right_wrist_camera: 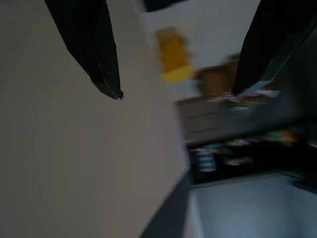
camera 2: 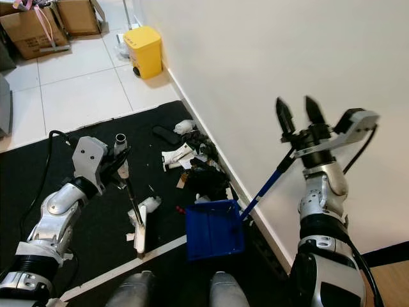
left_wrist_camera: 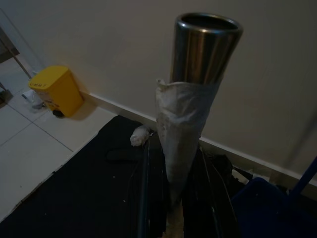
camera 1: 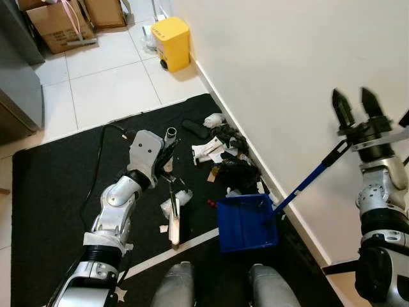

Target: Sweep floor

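**Mia:** Two grey knees (camera 1: 220,288) sit at the very bottom of the left eye view. What is just past them?

**Sam:** A blue dustpan (camera 1: 246,222) lies on the black mat (camera 1: 57,185), close to the white wall (camera 1: 287,64). Its long blue handle (camera 1: 307,182) runs up to the right gripper (camera 1: 356,104). The handle seems to sit low down by the wrist. The two black fingers point up, a little apart, with nothing between the tips.

**Mia:** And the other arm?

**Sam:** The left gripper (camera 1: 167,153) holds the broom stick (camera 1: 170,135) near its silver top. The broom head (camera 1: 174,227) rests on the mat below those fingers, next to a white tape line (camera 1: 172,252). A pile of rubbish (camera 1: 223,157), black and white bits, lies between the broom and the wall, just above the dustpan. A yellow bin (camera 1: 171,41) stands far off on the white tiles, and brown boxes (camera 1: 57,22) are beyond it.

**Mia:** What about the right eye view?

**Sam:** Same things. The right fingers (camera 2: 284,115) stand against the wall.

**Mia:** Left wrist view?

**Sam:** It is dim. The silver tube is right up close, with grey tape (left_wrist_camera: 181,129) wrapped round it. The fingers are closed on it. The yellow bin is far behind, and a blue corner of the dustpan is to one side.

**Mia:** Right wrist view?

**Sam:** Blurry. Two black fingers (right_wrist_camera: 96,44) are spread wide, with empty air between.
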Controlling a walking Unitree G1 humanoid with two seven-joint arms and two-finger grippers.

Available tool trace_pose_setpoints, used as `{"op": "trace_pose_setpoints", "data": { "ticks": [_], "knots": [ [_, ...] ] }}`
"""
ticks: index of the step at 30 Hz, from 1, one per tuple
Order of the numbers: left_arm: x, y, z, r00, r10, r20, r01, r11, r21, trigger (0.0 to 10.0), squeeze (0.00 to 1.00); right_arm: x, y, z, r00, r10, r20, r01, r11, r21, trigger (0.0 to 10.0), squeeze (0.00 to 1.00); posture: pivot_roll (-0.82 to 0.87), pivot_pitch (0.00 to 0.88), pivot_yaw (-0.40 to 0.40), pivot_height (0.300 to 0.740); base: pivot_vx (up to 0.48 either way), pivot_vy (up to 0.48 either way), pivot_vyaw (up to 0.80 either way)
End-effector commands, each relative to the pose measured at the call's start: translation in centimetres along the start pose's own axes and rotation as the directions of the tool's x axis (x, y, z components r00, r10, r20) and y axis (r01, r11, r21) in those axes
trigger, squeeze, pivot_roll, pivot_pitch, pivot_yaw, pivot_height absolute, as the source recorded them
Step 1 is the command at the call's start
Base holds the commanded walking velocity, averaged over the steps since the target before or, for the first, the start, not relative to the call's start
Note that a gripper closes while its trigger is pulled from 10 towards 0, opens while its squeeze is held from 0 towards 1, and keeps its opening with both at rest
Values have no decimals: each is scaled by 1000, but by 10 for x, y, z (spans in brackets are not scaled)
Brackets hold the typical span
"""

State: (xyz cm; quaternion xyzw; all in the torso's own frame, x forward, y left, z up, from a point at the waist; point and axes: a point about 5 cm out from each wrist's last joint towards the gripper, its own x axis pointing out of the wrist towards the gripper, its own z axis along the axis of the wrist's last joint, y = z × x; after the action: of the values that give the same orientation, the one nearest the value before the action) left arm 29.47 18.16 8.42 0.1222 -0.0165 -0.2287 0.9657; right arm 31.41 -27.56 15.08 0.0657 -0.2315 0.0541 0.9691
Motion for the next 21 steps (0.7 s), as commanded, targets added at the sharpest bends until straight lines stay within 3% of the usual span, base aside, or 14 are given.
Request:
{"op": "trace_pose_setpoints", "data": {
  "ticks": [1,5,9,21],
  "knots": [
    [1,-2,4,1000,5,25,-5,1000,-6,10000,0,-7,-5,-1,999,-34,-23,33,997,-74,10000,0,28,61,19,740,0,0,0],
    [4,-4,5,1000,-1,30,1,1000,-9,10000,0,-25,-6,-24,974,-75,-215,23,972,-234,10000,0,29,61,19,740,0,0,0],
    [4,-4,5,1000,-2,31,2,1000,-11,10000,0,-30,-6,-30,958,-88,-272,7,959,-282,10000,0,31,62,18,740,0,0,0],
    [5,-6,7,999,-7,40,8,1000,-28,10000,0,-31,-1,-46,923,-152,-353,37,950,-310,10000,0,31,64,17,740,0,0,0]
  ]
}}
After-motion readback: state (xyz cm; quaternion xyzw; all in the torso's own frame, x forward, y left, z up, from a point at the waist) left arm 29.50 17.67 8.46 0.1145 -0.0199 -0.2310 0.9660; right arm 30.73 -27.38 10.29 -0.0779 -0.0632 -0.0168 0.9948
